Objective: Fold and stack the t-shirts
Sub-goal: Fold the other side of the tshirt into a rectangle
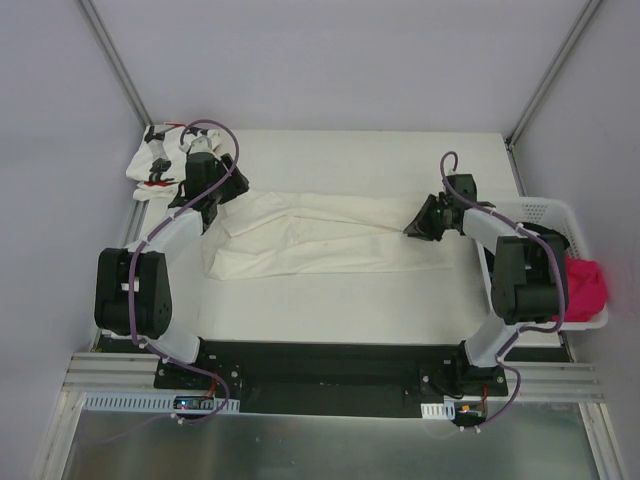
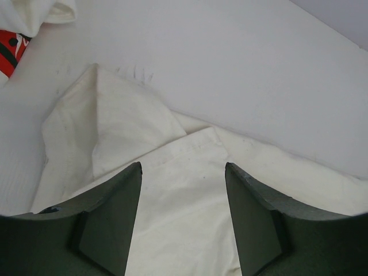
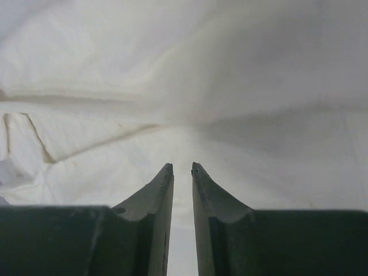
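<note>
The plain cream-white t-shirt lies in a long band across the middle of the table. My left gripper hovers over its left end, open, the cloth showing between the two fingers with nothing pinched. My right gripper is at the shirt's right end, where the cloth narrows toward it. Its jaws stand almost together, empty just above the shirt, whose creases run in toward the fingertips. The second t-shirt, white with black and red marks, lies bunched at the back left.
A white perforated basket stands at the right edge of the table with a magenta cloth in it. Grey walls and frame posts close in the table at the back and sides.
</note>
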`<state>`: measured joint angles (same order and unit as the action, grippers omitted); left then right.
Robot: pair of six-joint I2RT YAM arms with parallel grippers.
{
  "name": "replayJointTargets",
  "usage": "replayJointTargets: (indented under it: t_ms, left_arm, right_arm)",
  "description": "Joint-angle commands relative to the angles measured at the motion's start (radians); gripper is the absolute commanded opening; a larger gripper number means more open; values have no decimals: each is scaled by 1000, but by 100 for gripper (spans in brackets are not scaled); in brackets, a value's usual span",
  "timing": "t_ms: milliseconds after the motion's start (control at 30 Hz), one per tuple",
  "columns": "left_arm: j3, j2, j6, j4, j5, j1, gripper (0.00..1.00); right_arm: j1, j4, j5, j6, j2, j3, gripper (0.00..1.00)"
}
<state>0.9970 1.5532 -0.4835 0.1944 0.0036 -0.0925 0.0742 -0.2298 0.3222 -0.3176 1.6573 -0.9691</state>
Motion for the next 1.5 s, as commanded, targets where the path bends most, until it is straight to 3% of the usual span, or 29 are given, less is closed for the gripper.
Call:
replayJointTargets:
  t_ms: [0, 233, 467, 667, 1133, 1467]
  left_arm:
    - [5, 11, 0, 34, 30, -13, 59]
    - [6, 30, 5, 36, 30, -13, 59]
    - [22, 51, 11, 34, 35, -13, 58]
    - [23, 58, 16, 30, 30, -13, 58]
    - [20, 76, 19, 31, 35, -15, 58]
    - [20, 73, 23, 31, 53, -23, 57]
  right_arm:
    - [58, 63, 11, -34, 111, -185, 22]
    - [171, 52, 29, -69, 335, -408, 23]
    - [229, 56, 49, -100, 453, -510, 22]
    - [257, 56, 67, -84, 412, -447, 23]
    - [260, 64, 15, -18, 199, -123, 23]
    - [256, 47, 5, -17, 269, -269, 23]
